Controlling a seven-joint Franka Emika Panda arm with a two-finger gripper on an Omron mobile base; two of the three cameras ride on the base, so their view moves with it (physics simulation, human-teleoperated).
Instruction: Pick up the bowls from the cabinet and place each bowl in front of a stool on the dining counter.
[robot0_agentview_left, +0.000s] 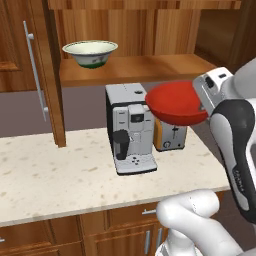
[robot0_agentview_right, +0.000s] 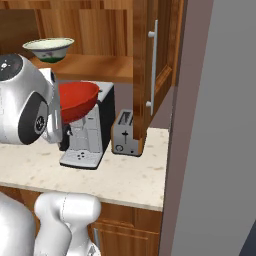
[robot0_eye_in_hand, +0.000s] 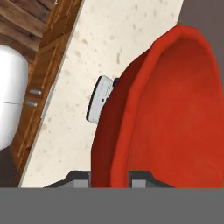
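Observation:
My gripper is shut on the rim of the glossy red bowl, with one finger on each side of the wall. The bowl hangs tilted in the air over the coffee machine, below the cabinet shelf. In the right base view the red bowl juts out from my hand beside the arm. The cream-white bowl with a green band sits upright on the left part of the shelf; it is also at the cabinet's left end. The dining counter and the stools are out of view.
A silver coffee machine and a toaster stand on the speckled stone top over wooden drawers. The open cabinet door with its bar handle hangs to the right. A tall grey panel closes off the right side.

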